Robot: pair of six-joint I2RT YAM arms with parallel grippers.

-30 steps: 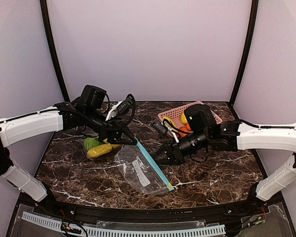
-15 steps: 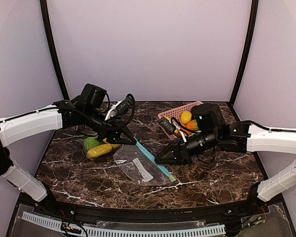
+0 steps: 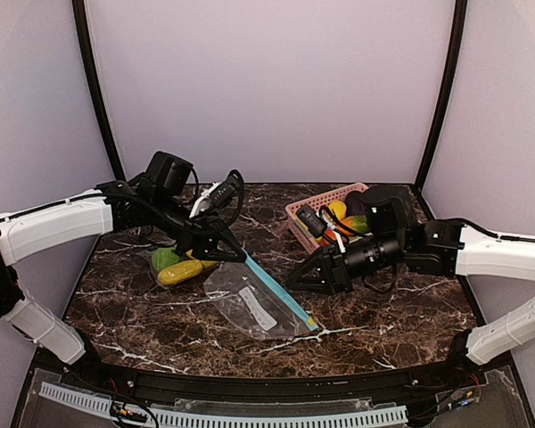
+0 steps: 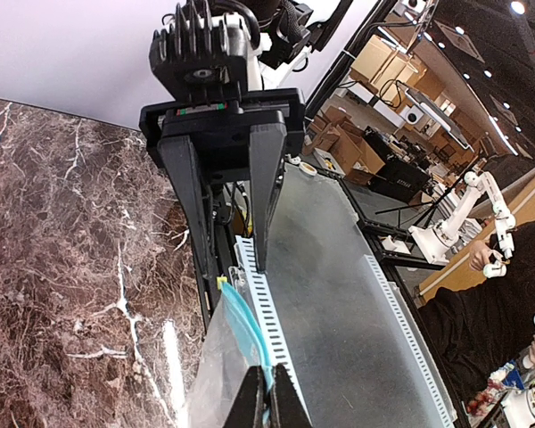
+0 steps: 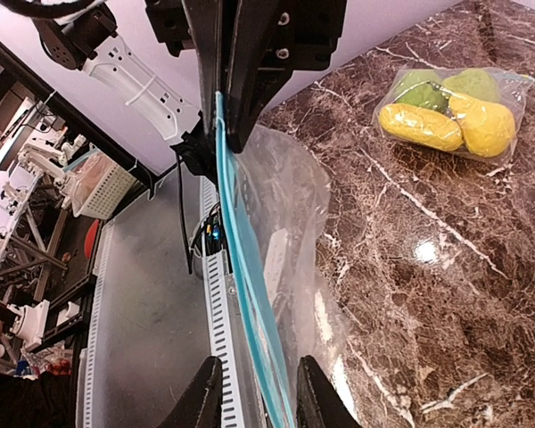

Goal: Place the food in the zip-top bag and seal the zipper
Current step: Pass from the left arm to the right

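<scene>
bag (image 3: 250, 308): clear and apparently empty, on the table (image 3: 383, 312) at frame centre in the top view.
zipper (image 3: 279, 294): blue strip; its long axis runs from upper left down to lower right.
left claw (image 3: 239, 256): shut tight on the zipper's upper-left end, which looks raised.
right claw (image 3: 296, 280): jaws apart, not gripping. In its wrist view one finger sits either side of the strip, which runs straight up-frame to the left claw.
food (image 3: 178, 267): yellow and green pieces left of centre, just beside the left claw. More sits in the basket (image 3: 321, 198) at upper right, behind the right claw.
key relation: the strip lies just beyond the right fingertips, so closing them now should probably not catch it.
nearer arm: left for the pile, right for the basket.
</scene>
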